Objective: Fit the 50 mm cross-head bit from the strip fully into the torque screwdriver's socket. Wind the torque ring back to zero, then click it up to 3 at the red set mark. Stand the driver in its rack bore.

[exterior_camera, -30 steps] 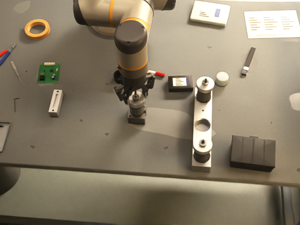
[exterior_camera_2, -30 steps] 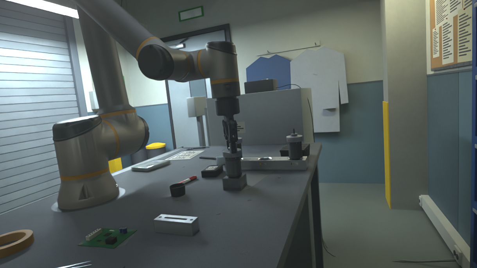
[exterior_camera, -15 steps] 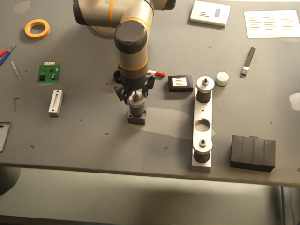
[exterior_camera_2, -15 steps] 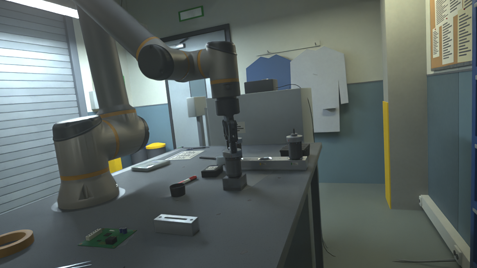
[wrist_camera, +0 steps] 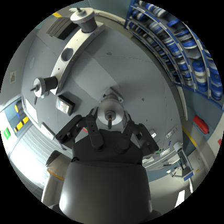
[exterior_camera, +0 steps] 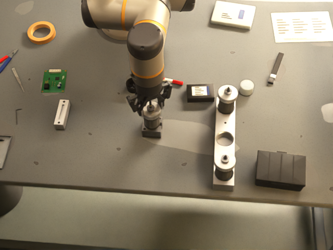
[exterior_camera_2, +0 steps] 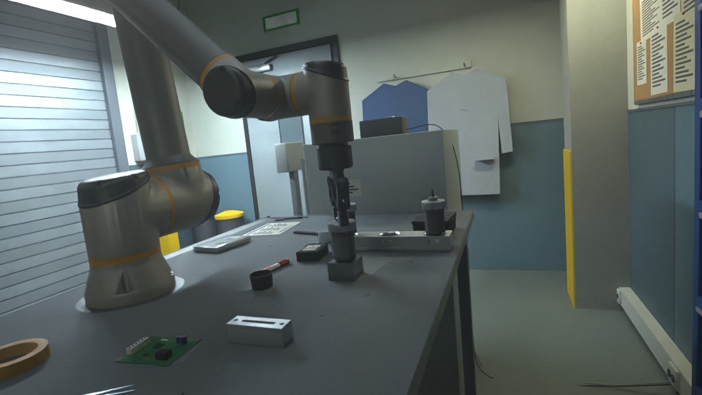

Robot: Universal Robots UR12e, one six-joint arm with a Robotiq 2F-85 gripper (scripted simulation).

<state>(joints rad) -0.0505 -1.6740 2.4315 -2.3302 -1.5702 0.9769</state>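
The cross-head bit (exterior_camera: 150,104) is partly hidden between my fingers. It stands upright in the socket of the torque screwdriver (exterior_camera: 152,118) (exterior_camera_2: 342,243) (wrist_camera: 110,113). The driver stands upright on a small grey square base (exterior_camera: 152,132) in the middle of the table. Its pale torque ring sits at the top, at finger level. The long white rack (exterior_camera: 225,140) (exterior_camera_2: 402,239) lies to the right, with an open round bore (exterior_camera: 225,138) (wrist_camera: 68,54) between two other drivers standing at its ends. A white strip block (exterior_camera: 62,114) lies to the left. My gripper (exterior_camera: 150,103) (exterior_camera_2: 340,209) (wrist_camera: 110,123) is closed around the torque ring.
Behind the driver lie a red marker (exterior_camera: 173,81), a black cup (exterior_camera_2: 261,280) and a black labelled box (exterior_camera: 200,92). A white puck (exterior_camera: 246,87) and a dark case (exterior_camera: 280,170) flank the rack. A circuit board (exterior_camera: 54,81) and tape roll (exterior_camera: 41,32) lie far left.
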